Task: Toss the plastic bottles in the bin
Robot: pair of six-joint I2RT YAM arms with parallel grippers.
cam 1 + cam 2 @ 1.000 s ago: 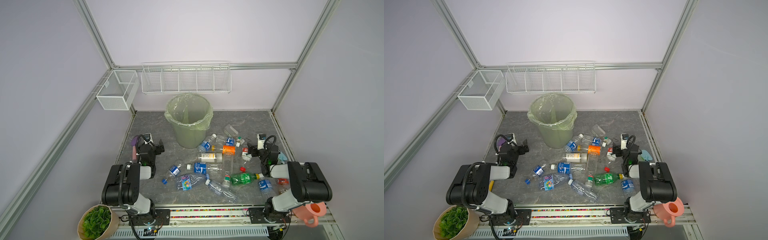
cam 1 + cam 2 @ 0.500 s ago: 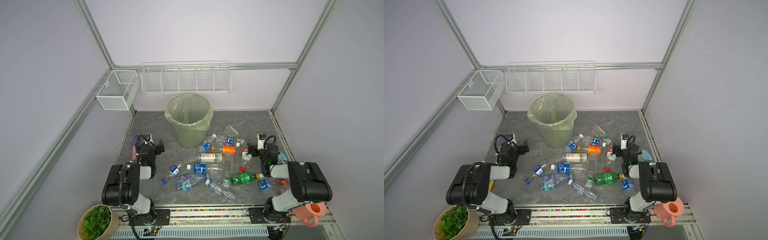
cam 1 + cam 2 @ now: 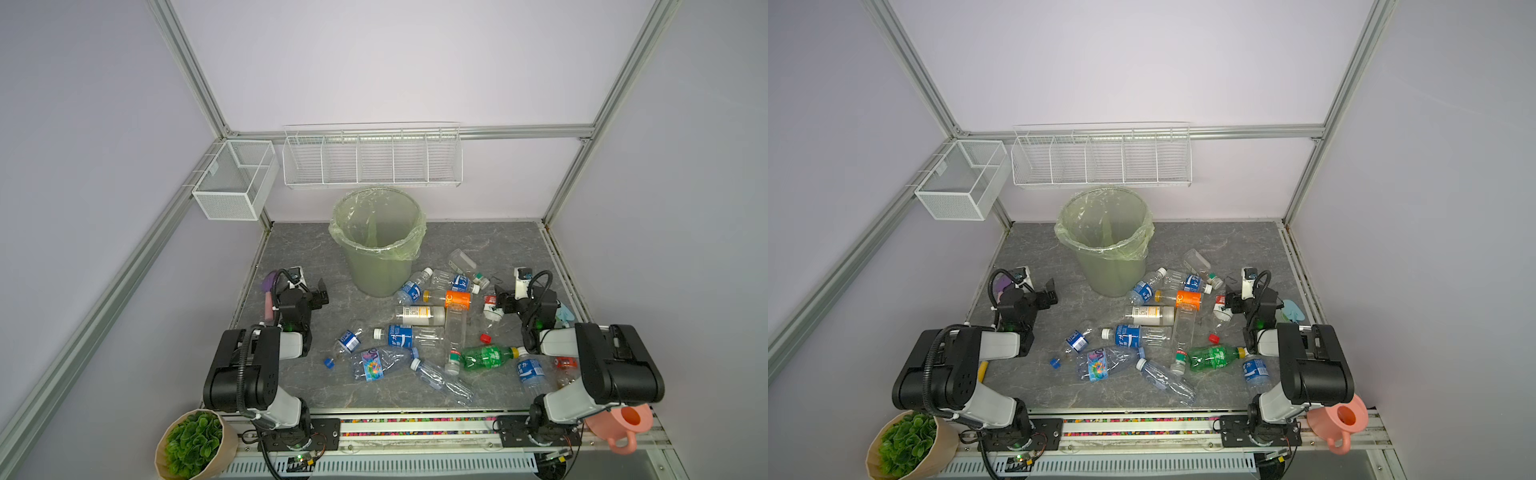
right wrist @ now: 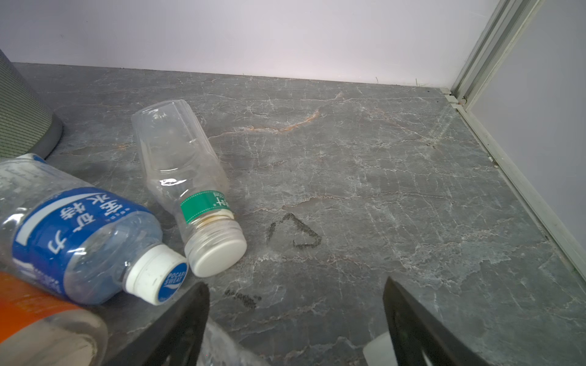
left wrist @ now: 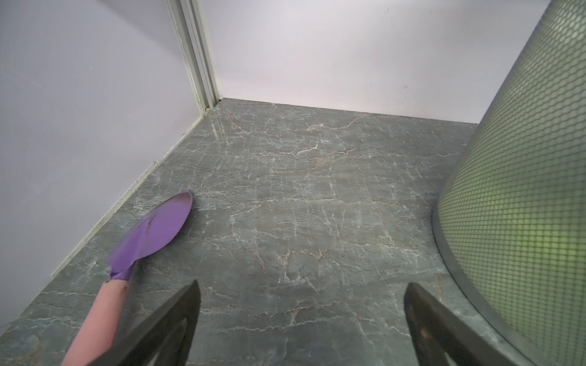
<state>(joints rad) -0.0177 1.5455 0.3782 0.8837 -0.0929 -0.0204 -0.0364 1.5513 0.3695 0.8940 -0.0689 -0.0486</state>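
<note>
- The bin stands at 12 o'clock on the desk.
- Plastic bottles lie from centre to 3 o'clock, nearer the right gripper.
- That gripper, spread, hovers over 1 red-labelled bottle lying 12-to-6.
- Left gripper, spread and empty, sits at 9 o'clock.

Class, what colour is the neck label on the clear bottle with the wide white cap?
Green with white print; the label shows best in the right wrist view.

Grey marbled floor, left tool spread wide above it, purple trowel alongside, bin opposite.
</note>
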